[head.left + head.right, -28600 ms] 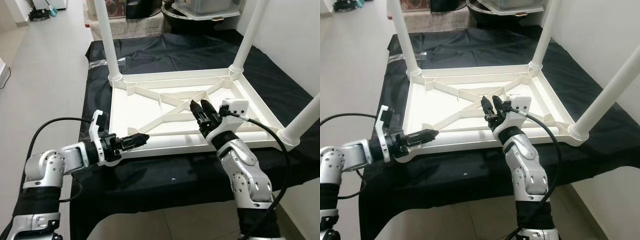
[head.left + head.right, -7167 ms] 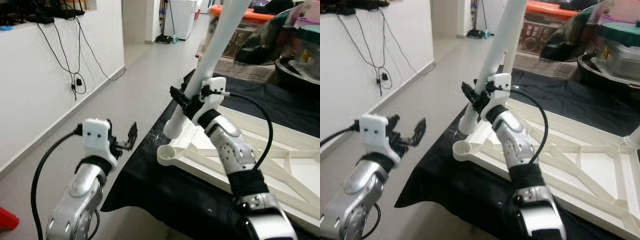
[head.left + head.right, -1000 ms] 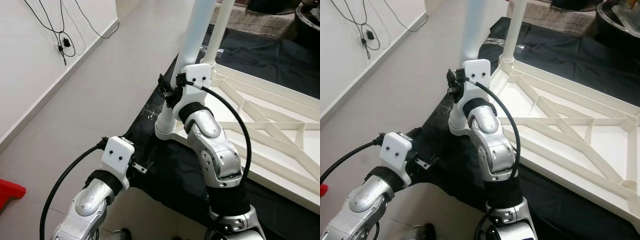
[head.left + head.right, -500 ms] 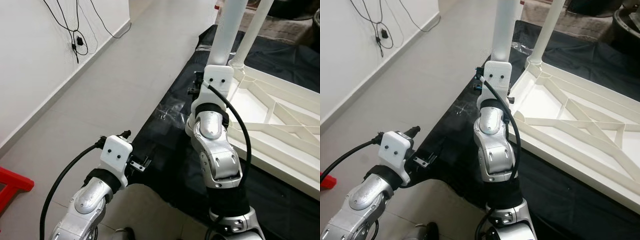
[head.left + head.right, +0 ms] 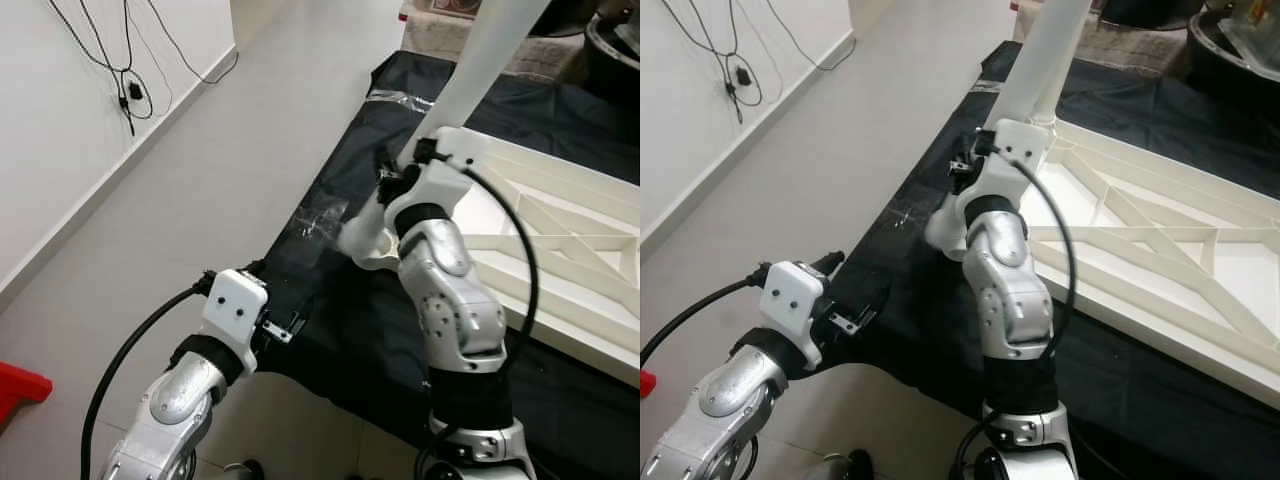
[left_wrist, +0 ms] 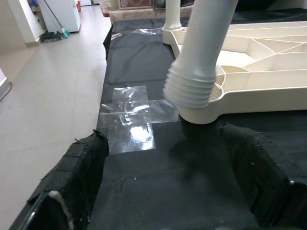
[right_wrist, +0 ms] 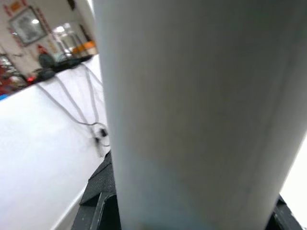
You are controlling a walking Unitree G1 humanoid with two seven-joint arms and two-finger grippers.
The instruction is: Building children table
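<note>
My right gripper [image 5: 392, 183] holds the white leg [image 5: 478, 62] low, near its threaded end; it looks stiff, light, smooth plastic, probably slippery, while my left gripper [image 5: 283, 325] hangs open.

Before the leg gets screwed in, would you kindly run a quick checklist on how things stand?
1. Right tool on the leg: ok.
2. Leg's threaded end over the socket: not ok, off to the left.
3. Leg upright: not ok, tilted.
4. Threads seated in the socket: not ok, exposed.
5. Left tool clear of the leg: ok, low beside the black cloth.
6. Tabletop flat on the cloth: ok.
</note>
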